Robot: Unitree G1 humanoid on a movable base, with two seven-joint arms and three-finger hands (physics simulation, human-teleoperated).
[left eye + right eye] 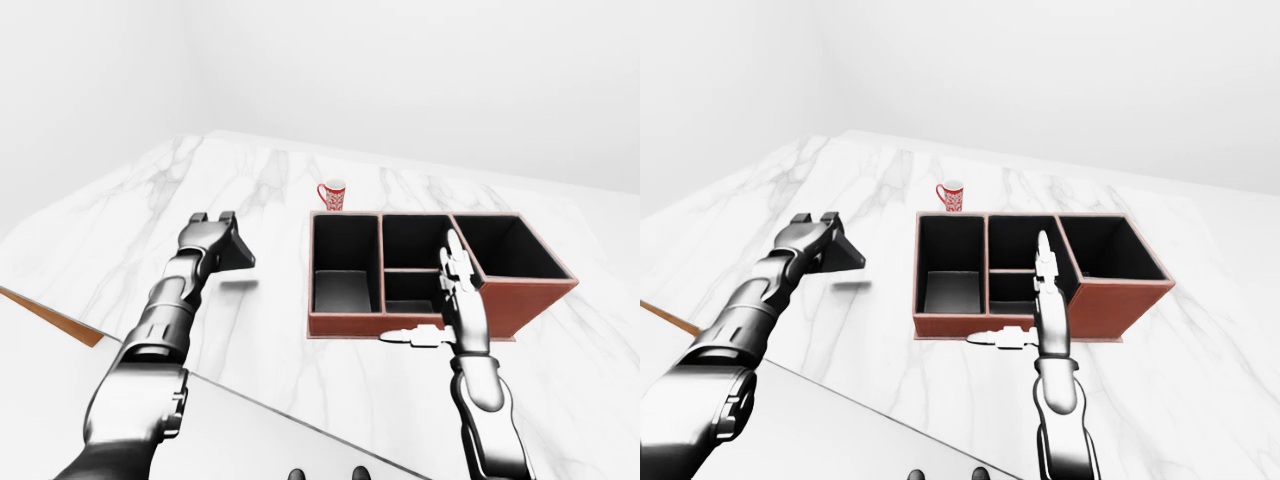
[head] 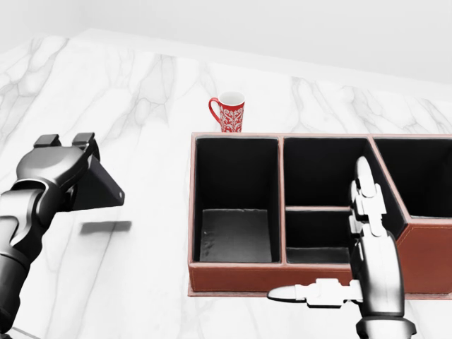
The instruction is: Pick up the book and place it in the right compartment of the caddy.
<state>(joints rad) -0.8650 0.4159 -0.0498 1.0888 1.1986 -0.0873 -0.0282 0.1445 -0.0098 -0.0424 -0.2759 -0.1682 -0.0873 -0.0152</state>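
Observation:
A dark, thin book (image 2: 101,188) hangs tilted above the white marble counter, and its shadow (image 2: 106,227) lies on the surface below it. My left hand (image 2: 69,164) is shut on the book's left edge, at the left of the head view. The brown caddy (image 2: 282,272) with black lining stands to the right; its right compartment (image 2: 418,175) runs off the right edge of the head view. My right hand (image 2: 361,236) stands open in front of the caddy's middle section, fingers pointing up, thumb out to the left, holding nothing.
A red patterned mug (image 2: 229,111) stands just beyond the caddy's left top corner. The caddy's left compartment (image 2: 236,205) and two small middle compartments hold nothing. An orange-brown edge (image 1: 50,315) shows at the counter's lower left in the left-eye view.

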